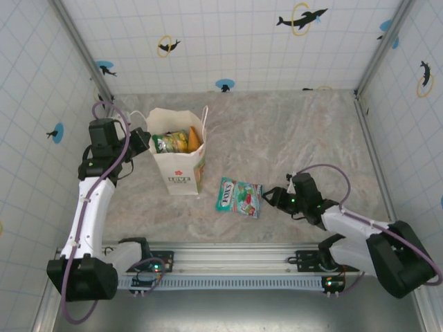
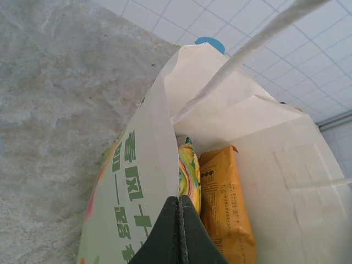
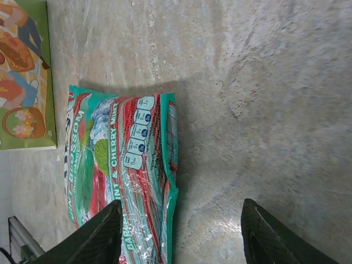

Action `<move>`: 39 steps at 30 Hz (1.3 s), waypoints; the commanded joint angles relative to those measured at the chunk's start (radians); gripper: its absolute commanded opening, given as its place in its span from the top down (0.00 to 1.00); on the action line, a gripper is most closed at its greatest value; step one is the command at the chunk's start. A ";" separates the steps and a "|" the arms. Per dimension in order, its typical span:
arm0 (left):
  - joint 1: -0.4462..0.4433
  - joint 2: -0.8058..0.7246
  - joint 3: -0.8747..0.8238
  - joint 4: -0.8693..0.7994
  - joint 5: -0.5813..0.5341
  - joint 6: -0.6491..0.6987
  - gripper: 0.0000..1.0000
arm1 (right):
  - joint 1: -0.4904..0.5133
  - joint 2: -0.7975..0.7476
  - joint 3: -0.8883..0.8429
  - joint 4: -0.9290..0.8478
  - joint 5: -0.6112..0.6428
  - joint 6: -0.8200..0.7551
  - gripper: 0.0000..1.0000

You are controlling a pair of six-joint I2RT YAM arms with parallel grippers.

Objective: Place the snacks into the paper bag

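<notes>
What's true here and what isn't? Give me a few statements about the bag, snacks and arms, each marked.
1. The paper bag stands upright. True.
2. The paper bag is empty. False: an orange packet and a yellow packet stand inside.
3. The teal packet lies on the table, outside the bag. True.
4. The right gripper grips the teal packet. False: its jaws are open at the packet's edge.
5. The left gripper is wide open. False: it is shut on the bag's rim.
</notes>
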 commanded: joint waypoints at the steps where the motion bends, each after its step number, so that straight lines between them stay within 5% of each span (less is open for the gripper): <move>1: -0.003 -0.005 0.008 0.019 0.033 0.017 1.00 | -0.012 0.059 0.020 0.086 -0.054 -0.031 0.41; 16: -0.002 -0.012 0.031 -0.013 0.010 0.025 1.00 | -0.053 0.300 0.067 0.285 -0.248 -0.036 0.42; 29: -0.003 0.013 0.048 -0.021 -0.007 0.029 1.00 | -0.064 0.478 0.081 0.422 -0.298 -0.029 0.48; 32: -0.003 0.016 0.051 -0.022 -0.010 0.029 1.00 | -0.068 0.508 0.089 0.436 -0.301 -0.033 0.55; 39: -0.002 0.024 0.052 -0.027 -0.012 0.030 1.00 | -0.070 0.514 0.089 0.475 -0.301 -0.036 0.91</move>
